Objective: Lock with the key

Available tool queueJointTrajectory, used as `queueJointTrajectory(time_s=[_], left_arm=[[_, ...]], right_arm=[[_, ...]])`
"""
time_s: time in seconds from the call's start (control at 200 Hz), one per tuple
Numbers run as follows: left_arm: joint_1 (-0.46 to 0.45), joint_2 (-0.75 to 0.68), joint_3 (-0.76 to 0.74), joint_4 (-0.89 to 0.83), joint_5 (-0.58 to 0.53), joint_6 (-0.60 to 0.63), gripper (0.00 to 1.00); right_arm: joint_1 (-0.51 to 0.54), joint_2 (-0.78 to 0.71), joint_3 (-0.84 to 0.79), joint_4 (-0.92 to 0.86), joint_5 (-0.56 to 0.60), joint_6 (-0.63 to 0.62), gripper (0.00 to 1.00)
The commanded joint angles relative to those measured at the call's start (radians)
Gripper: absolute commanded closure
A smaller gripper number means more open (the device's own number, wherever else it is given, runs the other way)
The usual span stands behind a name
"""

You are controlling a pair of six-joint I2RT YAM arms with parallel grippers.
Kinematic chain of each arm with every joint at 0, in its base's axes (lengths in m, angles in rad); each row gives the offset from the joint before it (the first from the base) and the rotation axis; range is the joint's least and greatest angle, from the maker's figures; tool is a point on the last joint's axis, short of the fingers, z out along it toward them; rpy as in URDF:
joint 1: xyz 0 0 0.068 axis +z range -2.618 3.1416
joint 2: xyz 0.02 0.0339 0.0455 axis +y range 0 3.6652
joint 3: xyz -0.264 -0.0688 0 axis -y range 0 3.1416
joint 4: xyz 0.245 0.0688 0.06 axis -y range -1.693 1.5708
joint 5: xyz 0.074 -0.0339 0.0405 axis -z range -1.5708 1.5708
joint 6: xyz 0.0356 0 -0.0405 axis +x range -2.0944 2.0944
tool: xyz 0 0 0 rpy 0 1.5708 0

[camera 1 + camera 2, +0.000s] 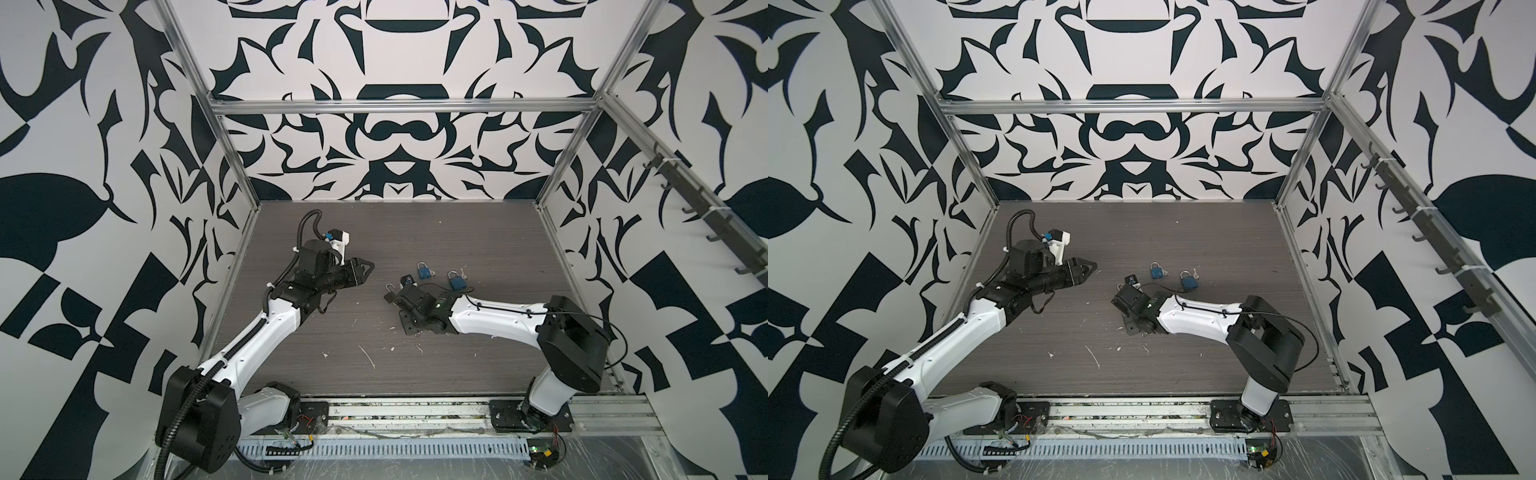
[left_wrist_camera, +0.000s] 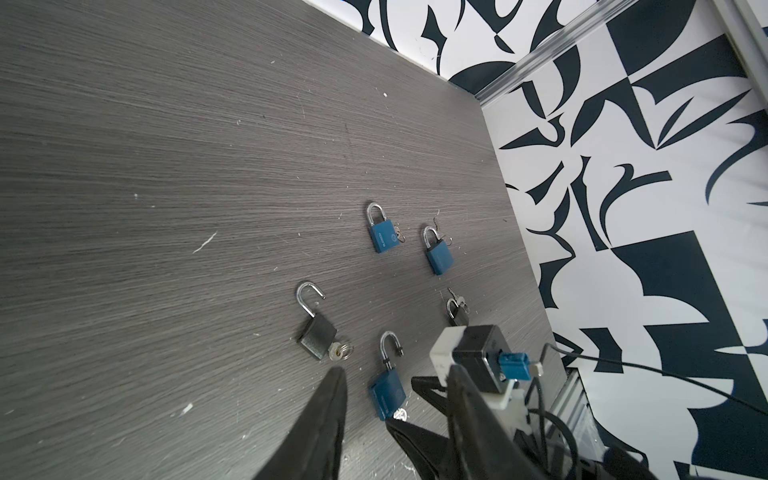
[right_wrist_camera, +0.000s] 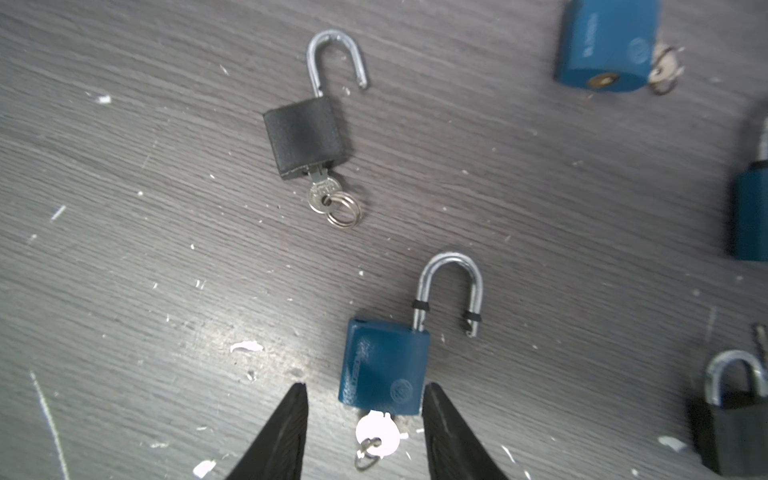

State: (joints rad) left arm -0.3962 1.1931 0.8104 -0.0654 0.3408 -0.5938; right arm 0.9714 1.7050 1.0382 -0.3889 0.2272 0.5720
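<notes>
we see the jaws of our right gripper [image 3: 365, 388] spread, straddling the key [image 3: 377, 430] in the open blue padlock [image 3: 384, 365]; our left gripper [image 2: 397, 370] gapes apart, holding nothing.

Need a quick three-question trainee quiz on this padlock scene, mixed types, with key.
1. True or false: the shackle of the black padlock with inserted key stands open.
2. How many padlocks show in the left wrist view?
3. Between the fingertips of the right claw lies: A) a blue padlock with open shackle; B) a closed black padlock; C) nothing.
Key: 1 true; 2 five; 3 A.
</notes>
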Motion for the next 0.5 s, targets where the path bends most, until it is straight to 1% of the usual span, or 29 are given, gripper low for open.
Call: queueJointTrajectory(time_s=[0.0, 0.275, 0.495], left_arm=[[0.007, -0.014, -0.006, -0.003, -0.014, 0.019, 0.57], [0.008, 0.003, -0.010, 0.005, -0.011, 0.022, 0.57], [0.010, 0.017, -0.014, 0.019, -0.008, 0.020, 0.57]], right_arm=[[0.003, 0.021, 0.047, -0.034, -0.012, 0.007, 0.52], [-0.003, 0.045, 0.056, -0.065, 0.009, 0.029, 0.51], [-0.023, 0.076, 0.068, -0.067, -0.019, 0.037, 0.51]])
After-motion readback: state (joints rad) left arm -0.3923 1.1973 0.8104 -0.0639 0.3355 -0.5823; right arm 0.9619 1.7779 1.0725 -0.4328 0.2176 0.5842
